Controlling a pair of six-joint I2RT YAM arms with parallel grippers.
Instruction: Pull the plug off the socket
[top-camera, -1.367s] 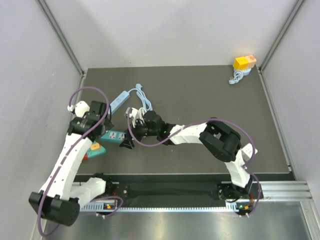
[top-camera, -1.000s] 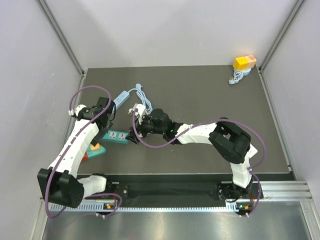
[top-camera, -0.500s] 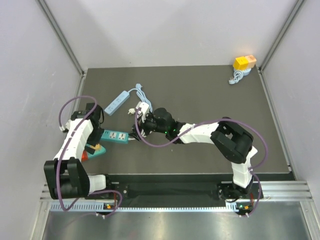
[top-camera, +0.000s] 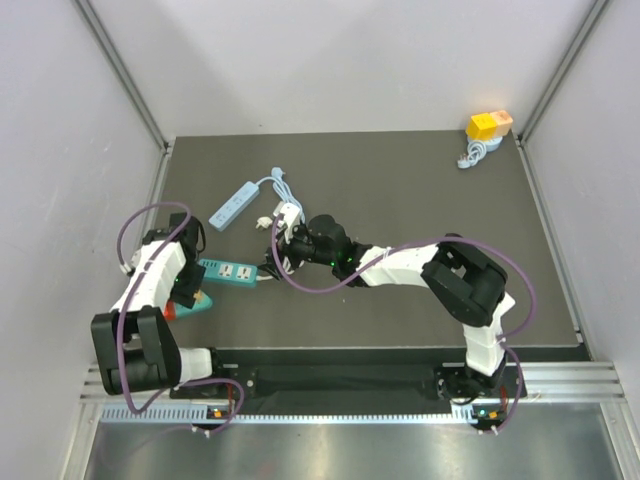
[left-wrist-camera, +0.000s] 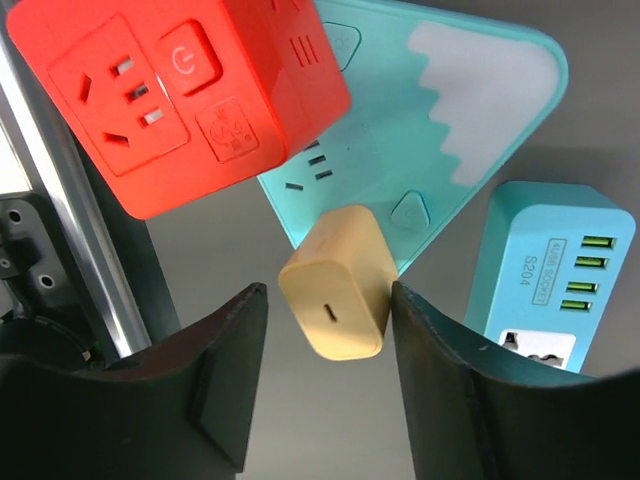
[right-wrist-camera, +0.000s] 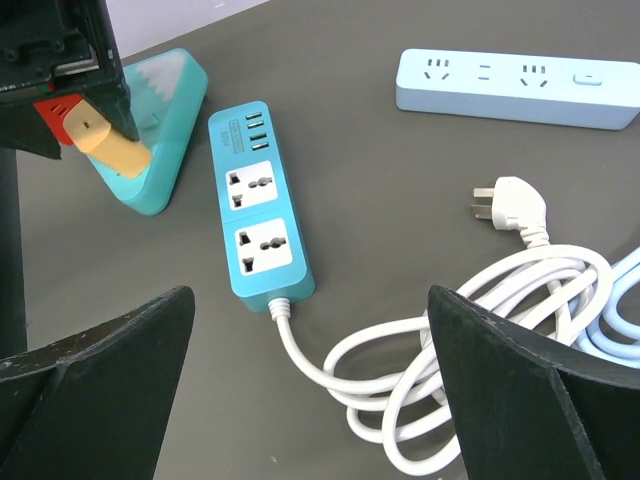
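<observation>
A yellow plug (left-wrist-camera: 335, 297) sticks out of a teal triangular socket (left-wrist-camera: 450, 120) at the table's left edge; it also shows in the right wrist view (right-wrist-camera: 105, 143). My left gripper (left-wrist-camera: 325, 380) is open and straddles the plug's free end. Its right finger (left-wrist-camera: 440, 370) rests against the plug's side, and the left finger (left-wrist-camera: 215, 370) stands apart from it. In the top view the left gripper (top-camera: 185, 288) is over the socket (top-camera: 200, 300). My right gripper (top-camera: 272, 250) is open wide and empty above a coiled white cable (right-wrist-camera: 470, 360).
A red cube socket (left-wrist-camera: 180, 90) lies beside the triangular one. A teal power strip (right-wrist-camera: 255, 215) lies between the grippers. A light blue strip (right-wrist-camera: 515, 85) and a loose white plug (right-wrist-camera: 515, 205) lie behind. A yellow-orange block (top-camera: 489, 125) sits at the far right corner.
My left gripper has come down and slightly toward the near edge, to the triangular socket, and now straddles the yellow plug. The right gripper has edged slightly right.
</observation>
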